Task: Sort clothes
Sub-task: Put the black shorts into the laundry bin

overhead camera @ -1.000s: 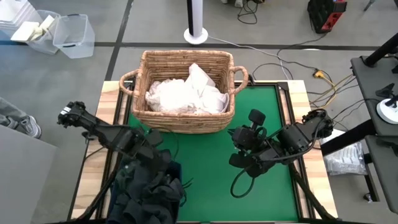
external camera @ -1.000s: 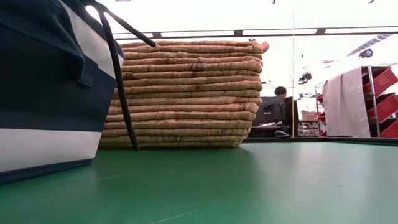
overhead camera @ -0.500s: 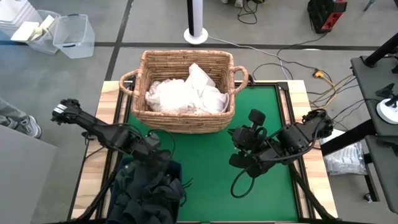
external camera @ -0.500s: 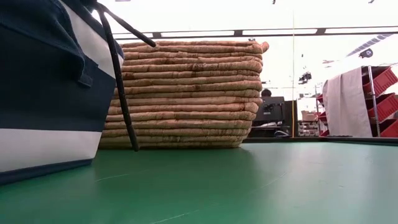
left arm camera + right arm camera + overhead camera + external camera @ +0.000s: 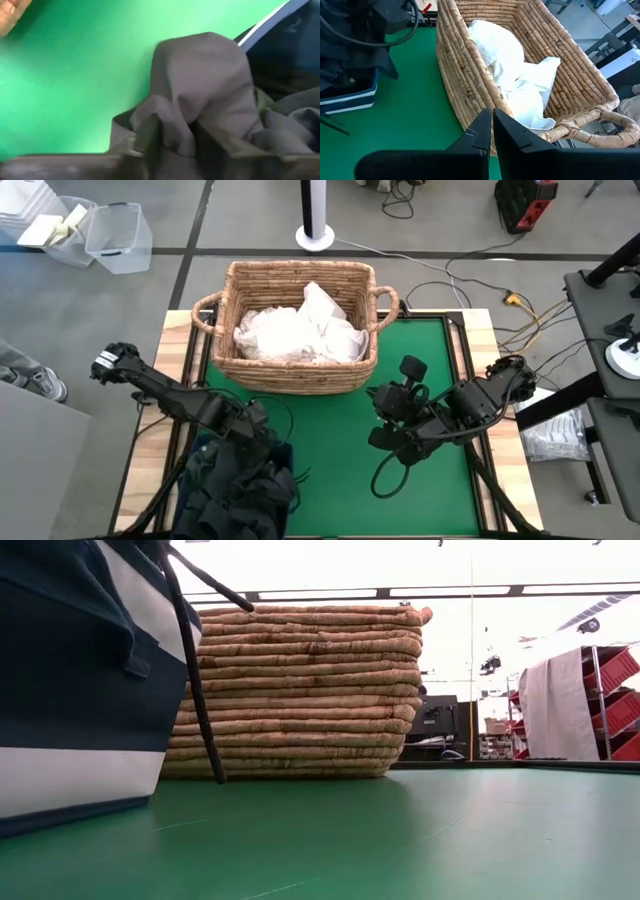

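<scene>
Several white clothes [image 5: 300, 330] lie in the tan wicker basket [image 5: 225, 305] at the table's far side; the right wrist view shows them too [image 5: 515, 75]. Dark clothes [image 5: 240, 485] fill the navy bin [image 5: 60, 690] at the near left. My left gripper [image 5: 255, 420] hangs over the bin's far edge, closing on a dark grey garment [image 5: 200, 75]. My right gripper [image 5: 395, 435] waits shut above the green mat, right of centre, touching nothing. My left gripper is closing on a bunched fold of the dark grey garment [image 5: 175, 130] between its two fingers [image 5: 145, 137]; several layers seem gathered there. It comes from above at a slant. The garment bulges past the fingertips, and its rest lies slack on the pile in the bin.
The basket's wall [image 5: 300, 690] stands just beyond the bin. A dark strap [image 5: 195, 690] hangs down the bin's side. Green mat [image 5: 330, 450] lies open between the two arms. A black cable [image 5: 385, 475] hangs in a loop from the right arm, above the mat.
My left gripper has moved down and a little toward the table's near edge, over the bin's far edge. The strap on the bin's side has shifted slightly.
</scene>
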Robot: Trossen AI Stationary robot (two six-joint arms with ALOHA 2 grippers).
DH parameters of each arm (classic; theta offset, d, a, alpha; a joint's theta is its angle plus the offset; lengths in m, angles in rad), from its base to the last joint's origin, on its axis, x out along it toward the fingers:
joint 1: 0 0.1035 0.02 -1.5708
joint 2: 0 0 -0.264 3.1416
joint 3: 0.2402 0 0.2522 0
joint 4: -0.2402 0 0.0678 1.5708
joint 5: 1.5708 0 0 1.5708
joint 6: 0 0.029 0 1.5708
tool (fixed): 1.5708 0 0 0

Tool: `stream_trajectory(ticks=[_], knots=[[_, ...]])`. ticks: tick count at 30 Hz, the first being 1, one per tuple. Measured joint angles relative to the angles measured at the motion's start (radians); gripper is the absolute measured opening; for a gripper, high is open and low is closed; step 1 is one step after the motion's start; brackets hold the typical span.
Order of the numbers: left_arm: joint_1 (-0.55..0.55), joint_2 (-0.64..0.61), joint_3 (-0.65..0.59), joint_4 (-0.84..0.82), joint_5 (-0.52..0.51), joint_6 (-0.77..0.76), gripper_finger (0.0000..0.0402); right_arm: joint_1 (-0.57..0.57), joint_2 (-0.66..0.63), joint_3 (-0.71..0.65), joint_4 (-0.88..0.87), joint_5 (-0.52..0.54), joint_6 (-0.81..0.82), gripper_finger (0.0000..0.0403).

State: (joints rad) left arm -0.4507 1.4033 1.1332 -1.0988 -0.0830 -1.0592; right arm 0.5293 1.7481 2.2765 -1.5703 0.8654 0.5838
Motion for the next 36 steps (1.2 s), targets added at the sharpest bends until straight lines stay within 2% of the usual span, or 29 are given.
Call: stream_trajectory(ticks=[5,7,16,24,33,34,36], knots=[[0.000,0.002,0.046,-0.010,-0.026,0.002,0.0016,0.000,0.000,0.000,0.000,0.000,0.000,0.0012],[0.000,0.002,0.060,-0.029,-0.032,0.003,0.0005,0.000,0.000,0.000,0.000,0.000,0.001,0.0012],[0.000,0.002,0.104,-0.115,-0.048,-0.004,0.0021,0.000,0.000,0.000,0.000,0.000,0.009,0.0012],[-0.014,0.002,0.227,-0.191,-0.055,0.004,0.0020,0.000,0.000,0.000,0.000,0.000,0.011,0.0012],[-0.160,0.002,0.373,-0.197,-0.053,0.092,0.0004,0.000,0.000,0.000,0.000,0.000,0.011,0.0012],[-0.175,0.002,0.379,-0.202,-0.063,0.086,0.0002,0.000,0.000,0.000,0.000,0.000,0.011,0.0012],[-0.197,0.002,0.384,-0.221,-0.153,0.034,0.0002,0.000,0.000,0.000,0.000,0.000,0.010,0.0012]])
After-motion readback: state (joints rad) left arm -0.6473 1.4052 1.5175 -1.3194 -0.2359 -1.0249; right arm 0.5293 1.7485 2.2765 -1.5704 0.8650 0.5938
